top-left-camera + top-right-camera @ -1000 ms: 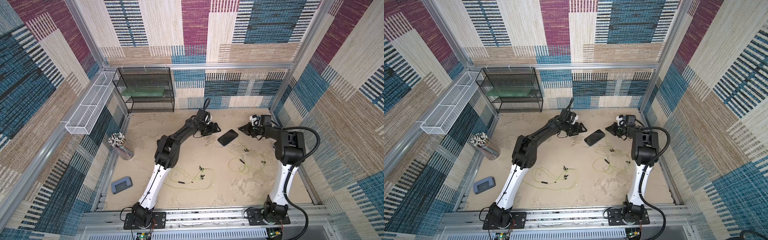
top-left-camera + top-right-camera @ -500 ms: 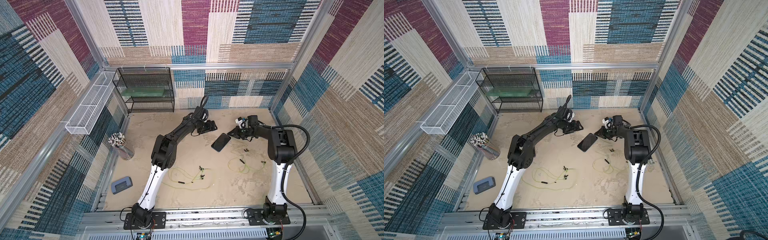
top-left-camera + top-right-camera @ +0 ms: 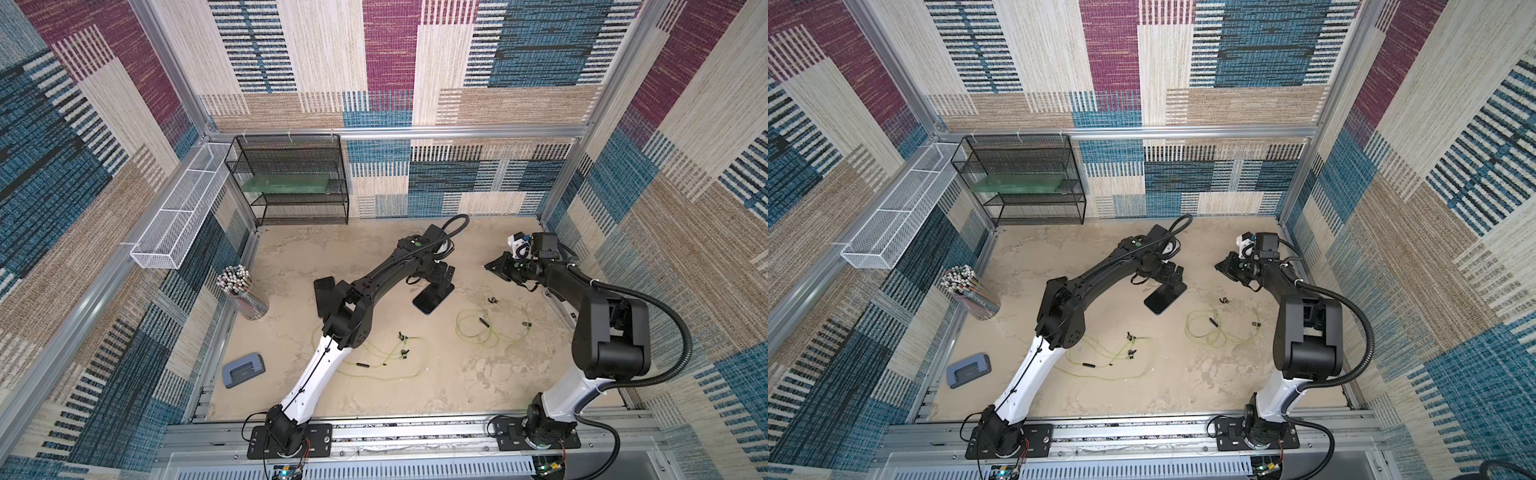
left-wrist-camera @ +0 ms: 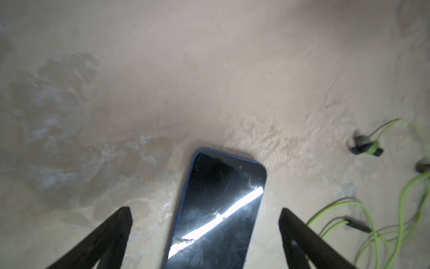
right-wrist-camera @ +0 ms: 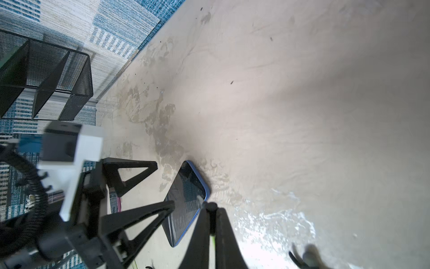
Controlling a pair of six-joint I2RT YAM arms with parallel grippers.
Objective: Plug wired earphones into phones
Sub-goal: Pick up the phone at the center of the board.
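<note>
A black phone (image 3: 433, 298) (image 3: 1165, 299) with a blue rim lies flat on the beige table. My left gripper (image 3: 442, 279) (image 4: 206, 210) hangs over its far end, open wide, its fingers clear of both long sides of the phone (image 4: 221, 209). My right gripper (image 3: 491, 268) (image 5: 209, 207) is shut on the plug (image 5: 199, 199) of the wired earphones, off to the phone's right; a yellow-green cable runs back between its fingers. One earphone loop (image 3: 478, 332) lies right of the phone (image 5: 186, 202), a second set (image 3: 386, 357) nearer the front. Earbuds (image 4: 365, 145) show beside the cable.
A black mesh shelf (image 3: 291, 183) stands at the back left, with a white wire basket (image 3: 178, 216) on the left wall. A cup of pens (image 3: 243, 291) and a grey-blue hole punch (image 3: 243, 369) sit along the left side.
The phone has slid toward the front left. My left jaws have widened and now stand clear of it. My right gripper reached left toward the phone, then drew back to the right.
</note>
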